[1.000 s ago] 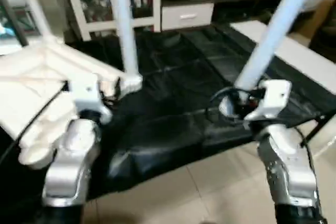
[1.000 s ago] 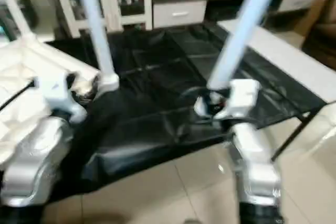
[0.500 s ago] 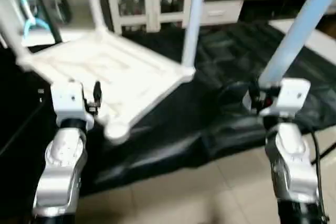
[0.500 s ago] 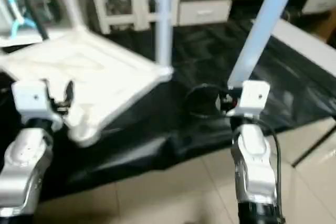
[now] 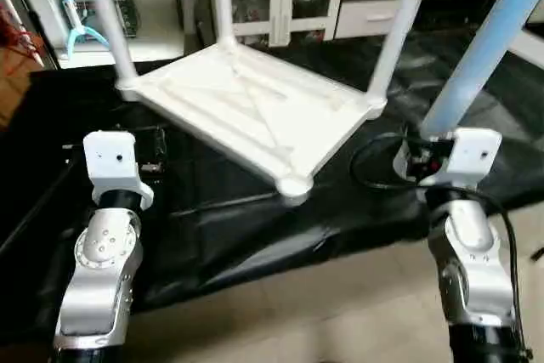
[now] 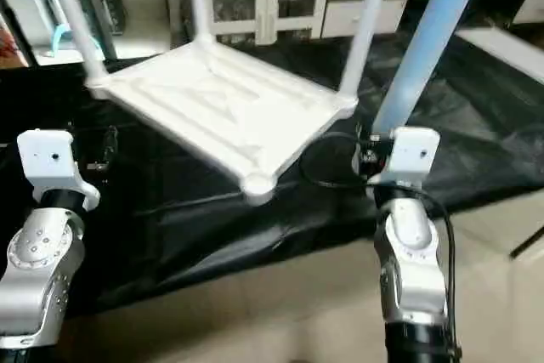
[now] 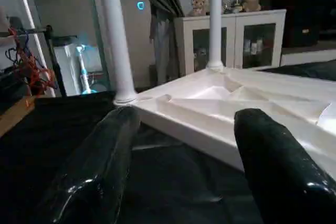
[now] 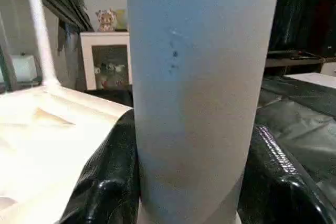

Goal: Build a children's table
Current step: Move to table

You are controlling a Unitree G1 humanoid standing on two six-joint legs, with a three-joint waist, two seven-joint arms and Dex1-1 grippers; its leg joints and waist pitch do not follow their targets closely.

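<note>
An upturned white tabletop point(image 5: 255, 116) rests on the black-covered surface point(image 5: 221, 218), three legs fitted. Right of it, the right tool point(image 8: 184, 192) grips the fourth leg point(image 5: 480, 48). The left tool point(image 7: 178, 166) gapes empty. A tilted leg could miss the near corner socket point(image 5: 293, 184).

No readable text, labels, brands or numbers on any surface.

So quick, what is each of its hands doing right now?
Left gripper: open, holding nothing, near the tabletop.
Right gripper: closed on a leg.
</note>
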